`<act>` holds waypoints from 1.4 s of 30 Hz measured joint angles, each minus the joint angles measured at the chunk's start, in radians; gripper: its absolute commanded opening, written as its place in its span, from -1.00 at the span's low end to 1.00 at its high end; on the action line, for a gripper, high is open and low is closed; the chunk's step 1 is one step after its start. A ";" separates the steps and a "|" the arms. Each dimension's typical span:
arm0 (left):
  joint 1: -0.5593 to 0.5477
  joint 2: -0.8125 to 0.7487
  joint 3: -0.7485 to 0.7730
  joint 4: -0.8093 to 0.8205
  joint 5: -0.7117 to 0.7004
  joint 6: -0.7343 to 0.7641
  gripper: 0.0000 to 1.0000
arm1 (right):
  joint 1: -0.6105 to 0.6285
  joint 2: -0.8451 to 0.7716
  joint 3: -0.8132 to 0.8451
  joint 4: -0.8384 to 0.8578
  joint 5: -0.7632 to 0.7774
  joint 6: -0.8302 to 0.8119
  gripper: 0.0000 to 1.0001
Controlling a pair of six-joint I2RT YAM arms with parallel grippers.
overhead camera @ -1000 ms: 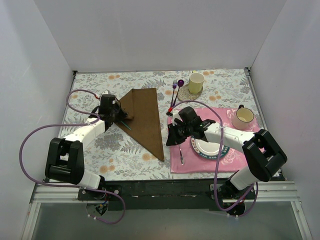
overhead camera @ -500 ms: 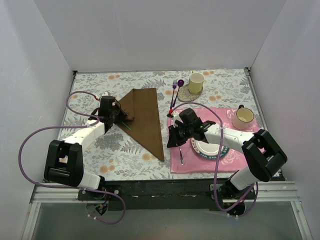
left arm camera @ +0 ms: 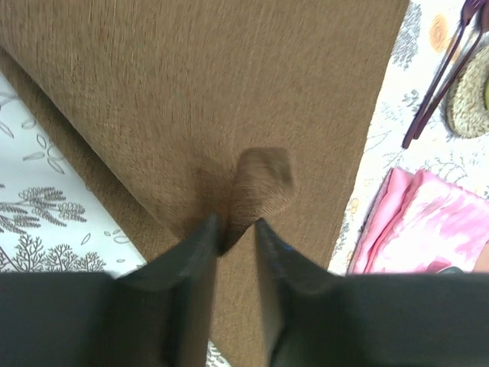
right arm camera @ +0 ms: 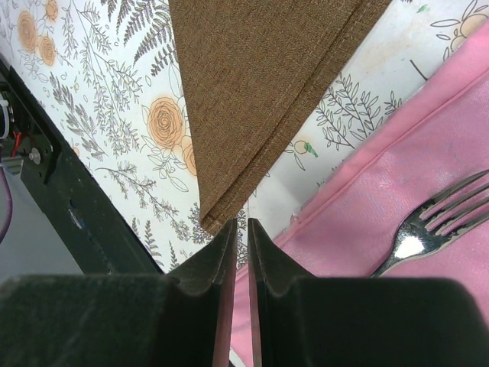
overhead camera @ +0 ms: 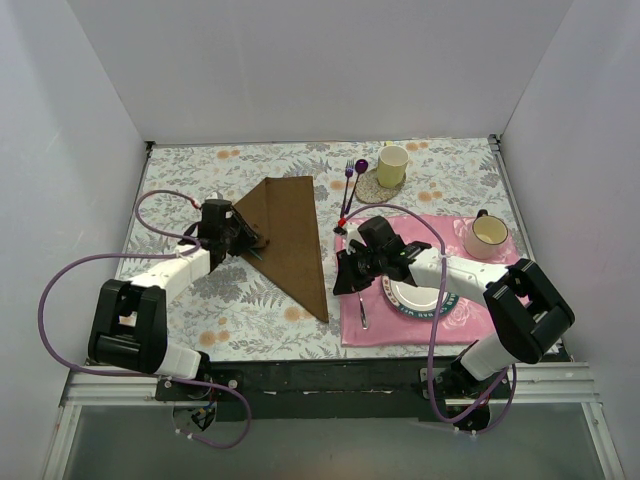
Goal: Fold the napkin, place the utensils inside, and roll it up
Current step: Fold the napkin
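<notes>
While the brown napkin (overhead camera: 288,235) lies folded into a long triangle on the floral surface (overhead camera: 230,310), left of centre, I judge the step in hand to be its next fold. My left gripper (left arm camera: 237,225) sits at the triangle's left edge, its jaws drawn close on a small raised tuck of cloth. To do this well, I would lift only enough to clear the surface. I would then carry the pinch across so the edges meet squarely, and lower it before letting go so the soft cloth does not spring back.

My right gripper (right arm camera: 238,225) hovers just beside the napkin's near tip, over the left edge of the pink placemat (overhead camera: 400,320). Its jaws are almost together with a thin gap, and they grip nothing. It could press the tip down if the cloth drags.

A metal fork (right arm camera: 435,222) lies on the placemat, and purple utensils (overhead camera: 350,185) lie beyond the napkin's far corner.

I cannot tell whether the pinch takes both layers or just the top one, because the left jaws cover the edge. The fork's handle is cut off in the right wrist view. From above, both sets of fingertips stick out past their gripper bodies.
</notes>
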 measured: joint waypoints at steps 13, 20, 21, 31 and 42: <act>0.000 -0.203 0.077 -0.125 0.113 -0.005 -0.12 | 0.000 0.001 0.002 0.003 -0.023 0.008 -0.63; 0.000 -0.079 0.127 -0.093 0.182 -0.024 -0.66 | 0.000 0.040 0.034 0.014 -0.051 0.026 -0.60; 0.000 -0.035 0.120 -0.088 0.192 -0.026 -0.70 | 0.001 0.045 0.038 0.014 -0.056 0.028 -0.58; 0.000 0.060 -0.027 -0.081 0.240 -0.027 -0.67 | 0.014 0.053 0.050 0.017 -0.066 0.029 -0.55; 0.000 0.059 -0.056 0.017 0.256 -0.053 -0.72 | 0.014 0.038 0.049 0.017 -0.064 0.029 -0.55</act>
